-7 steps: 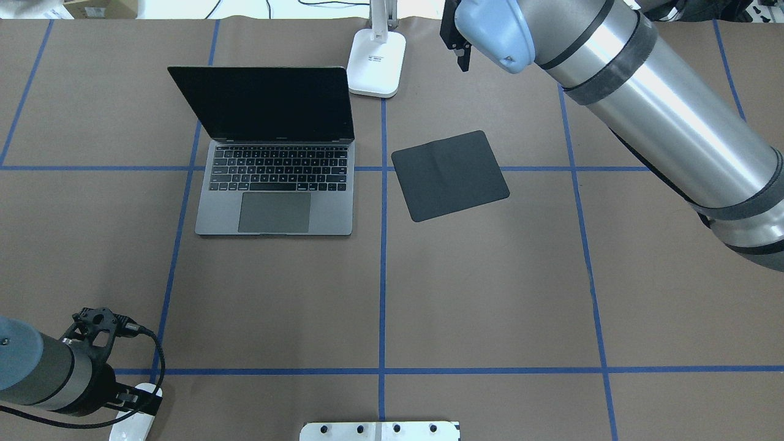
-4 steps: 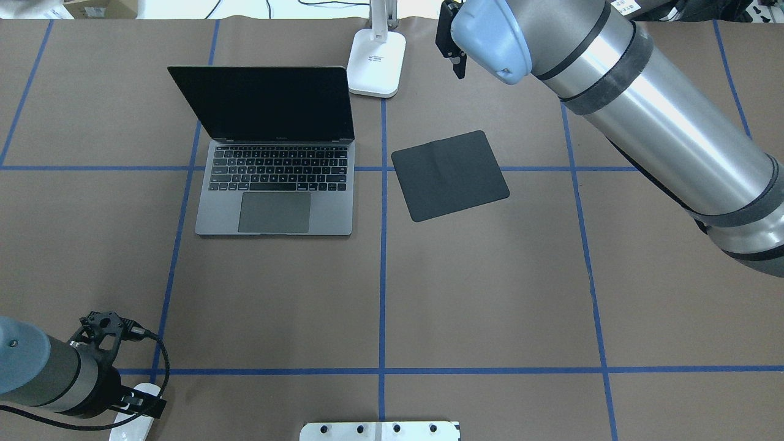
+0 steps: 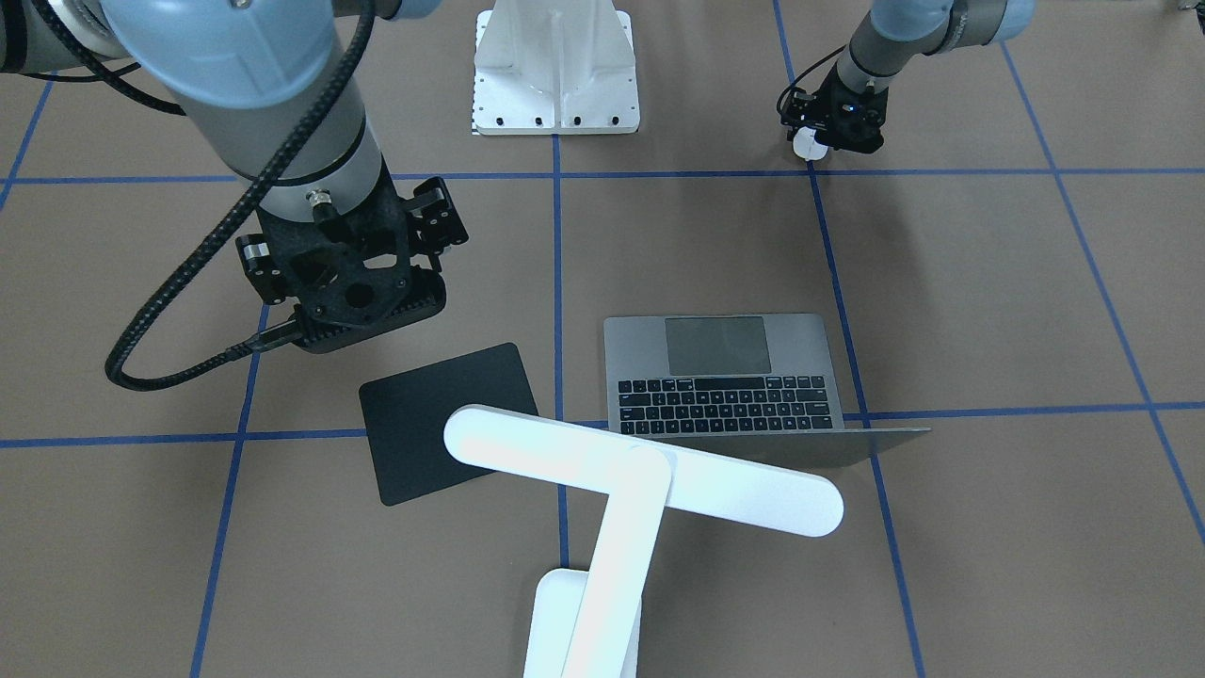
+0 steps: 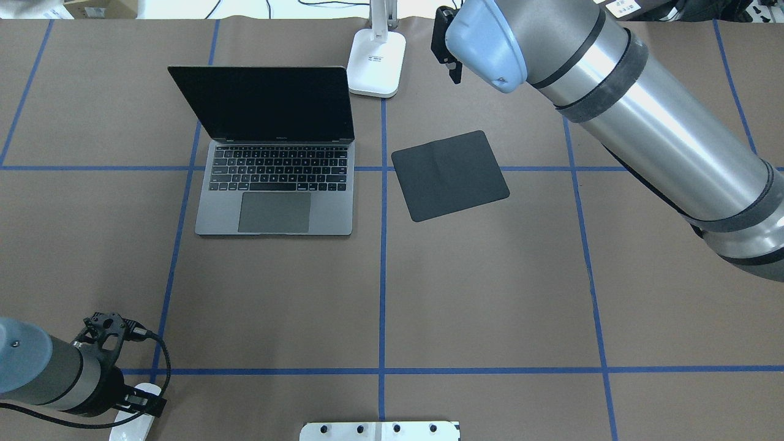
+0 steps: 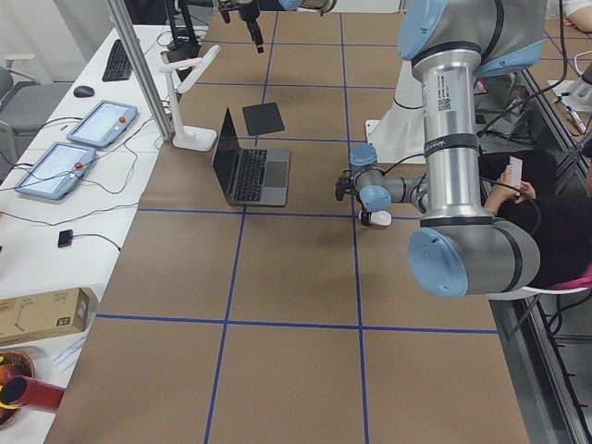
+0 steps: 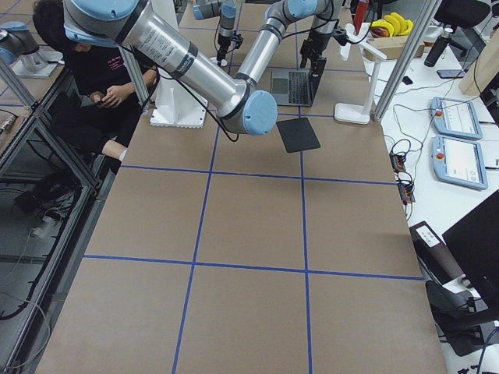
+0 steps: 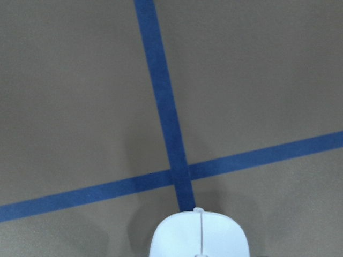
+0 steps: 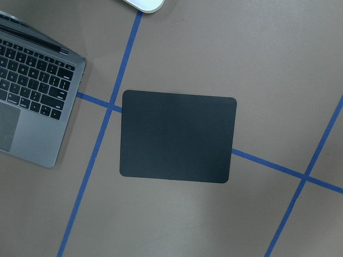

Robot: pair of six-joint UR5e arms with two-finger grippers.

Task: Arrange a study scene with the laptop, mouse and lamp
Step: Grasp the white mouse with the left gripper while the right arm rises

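The grey laptop (image 4: 275, 202) stands open left of the middle, its screen dark. The white lamp has its base (image 4: 376, 61) at the far edge; its bar head (image 3: 640, 471) hangs over the laptop's back corner. The white mouse (image 4: 138, 407) lies at the near left on a blue tape line; it also shows in the left wrist view (image 7: 199, 235). My left gripper (image 3: 828, 132) sits right over the mouse, its fingers hidden. My right gripper (image 3: 348, 292) hovers high beside the lamp, above the black pad (image 4: 450, 174); its fingers are hidden too.
A white bolted pedestal (image 3: 555, 75) stands at the robot's edge in the middle. Blue tape lines grid the brown table. Tablets, cables and a keyboard lie on the white side bench (image 5: 92, 139) beyond the lamp.
My right arm has barely moved. My left wrist has moved slightly down over the mouse. The mouse has stayed in place.
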